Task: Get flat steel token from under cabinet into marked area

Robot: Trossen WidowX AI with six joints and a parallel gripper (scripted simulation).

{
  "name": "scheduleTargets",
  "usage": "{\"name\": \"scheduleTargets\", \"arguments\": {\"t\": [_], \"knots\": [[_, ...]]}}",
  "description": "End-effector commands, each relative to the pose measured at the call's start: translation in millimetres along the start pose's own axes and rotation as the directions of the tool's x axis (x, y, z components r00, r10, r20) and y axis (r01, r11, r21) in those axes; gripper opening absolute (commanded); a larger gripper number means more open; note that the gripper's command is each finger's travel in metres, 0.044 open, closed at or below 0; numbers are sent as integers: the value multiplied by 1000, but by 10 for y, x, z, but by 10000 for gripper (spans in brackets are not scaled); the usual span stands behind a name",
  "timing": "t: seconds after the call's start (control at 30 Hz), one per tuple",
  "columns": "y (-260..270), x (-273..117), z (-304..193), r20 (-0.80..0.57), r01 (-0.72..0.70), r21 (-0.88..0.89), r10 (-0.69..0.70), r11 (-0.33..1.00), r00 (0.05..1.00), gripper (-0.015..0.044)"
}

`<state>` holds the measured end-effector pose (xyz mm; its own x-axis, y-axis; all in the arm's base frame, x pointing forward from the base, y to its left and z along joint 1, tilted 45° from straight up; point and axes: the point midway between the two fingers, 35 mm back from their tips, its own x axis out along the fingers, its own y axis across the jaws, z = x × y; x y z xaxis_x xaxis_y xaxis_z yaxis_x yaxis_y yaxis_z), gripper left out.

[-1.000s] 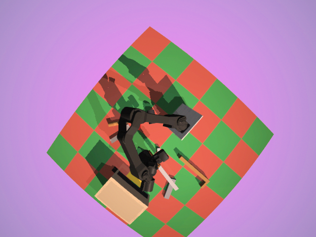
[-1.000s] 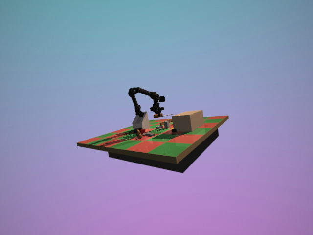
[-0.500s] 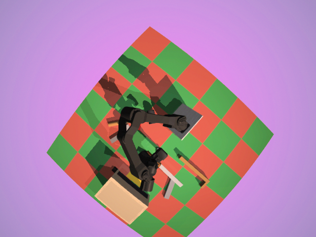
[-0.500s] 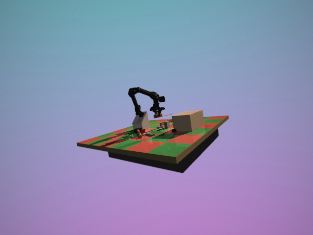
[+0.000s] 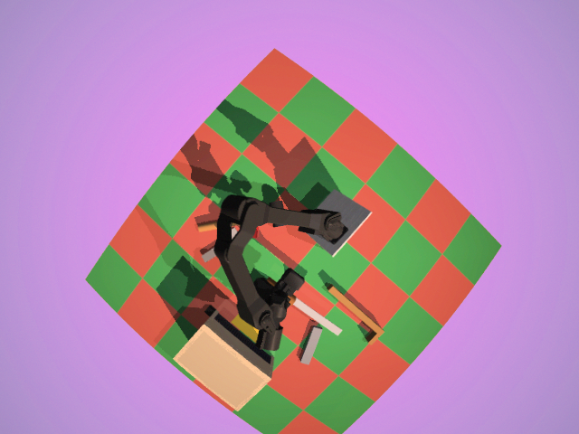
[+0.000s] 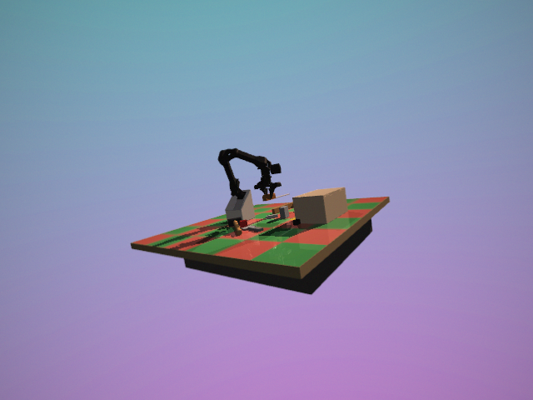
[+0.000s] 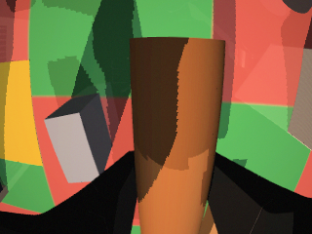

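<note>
The gripper's (image 5: 280, 290) (image 6: 270, 192) (image 7: 174, 180) fingers clamp the orange-brown handle (image 5: 292, 299) (image 6: 268, 197) (image 7: 175, 112) aloft, probably so its long white strip (image 5: 317, 316) (image 6: 283, 195) can reach the unseen steel token, presumably beneath the cabinet (image 5: 222, 369) (image 6: 309, 209) by the table's (image 5: 397, 259) (image 6: 215, 260) (image 7: 263, 132) lower-left edge in the top view.
</note>
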<state>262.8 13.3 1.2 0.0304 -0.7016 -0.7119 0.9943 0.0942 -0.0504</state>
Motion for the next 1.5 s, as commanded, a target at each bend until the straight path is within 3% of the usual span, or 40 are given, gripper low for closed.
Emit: {"name": "scheduleTargets", "arguments": {"t": [0.0,1.47], "knots": [[4,-7,-7,-5,-4,-46,4,999,1000,0],[2,13,18,-5,-7,-455,5,891,1000,0]]}}
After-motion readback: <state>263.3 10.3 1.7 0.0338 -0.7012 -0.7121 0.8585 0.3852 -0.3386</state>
